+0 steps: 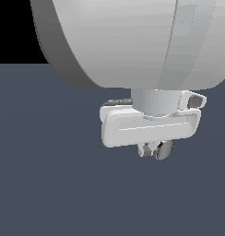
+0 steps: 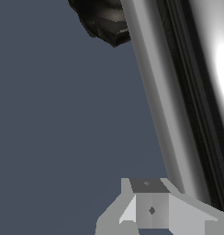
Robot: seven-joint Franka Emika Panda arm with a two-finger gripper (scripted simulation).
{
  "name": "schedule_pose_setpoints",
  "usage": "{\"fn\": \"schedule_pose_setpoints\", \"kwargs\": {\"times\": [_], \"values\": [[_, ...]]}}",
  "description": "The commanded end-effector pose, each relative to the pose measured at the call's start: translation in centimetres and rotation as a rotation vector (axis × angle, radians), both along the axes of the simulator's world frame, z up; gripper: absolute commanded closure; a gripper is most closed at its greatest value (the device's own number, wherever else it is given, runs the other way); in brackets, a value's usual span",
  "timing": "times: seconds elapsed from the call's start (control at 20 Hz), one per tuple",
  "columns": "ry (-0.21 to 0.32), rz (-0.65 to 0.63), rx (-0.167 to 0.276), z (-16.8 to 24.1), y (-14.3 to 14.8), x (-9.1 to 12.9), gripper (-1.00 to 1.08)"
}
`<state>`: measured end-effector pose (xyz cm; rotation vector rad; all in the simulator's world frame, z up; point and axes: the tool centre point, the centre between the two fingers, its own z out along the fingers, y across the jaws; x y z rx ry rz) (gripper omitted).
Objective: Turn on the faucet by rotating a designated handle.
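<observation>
Looking from the exterior view, the arm's large pale body fills the upper part, and the white gripper (image 1: 153,150) hangs under it over the dark grey floor (image 1: 50,184); only a small rounded grey end of the handle (image 1: 164,150) peeks out just below the gripper's body. The wrist view shows what that view hides: the handle (image 2: 178,92) as a long shiny chrome cylinder running close alongside 1 grey finger (image 2: 150,206), with the faucet (image 2: 104,20) showing its black part at the far end. Whether the jaws are apart or pressed onto the handle cannot be told.
</observation>
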<state>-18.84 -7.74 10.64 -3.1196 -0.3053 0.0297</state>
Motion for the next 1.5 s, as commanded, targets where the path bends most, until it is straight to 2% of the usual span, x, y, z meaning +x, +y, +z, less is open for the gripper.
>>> {"fn": "schedule_pose_setpoints", "kwargs": {"times": [0.0,0.9,0.95,1.0,1.45], "values": [[-0.020,0.000,-0.006,0.4,-1.3,1.3,1.08],[-0.020,0.000,-0.005,0.4,-8.3,3.2,1.08],[-0.020,0.000,-0.005,0.4,-8.3,3.2,1.08],[-0.006,0.016,0.001,0.0,-7.1,2.8,1.08],[-0.008,0.013,0.000,0.0,-8.8,5.5,1.08]]}}
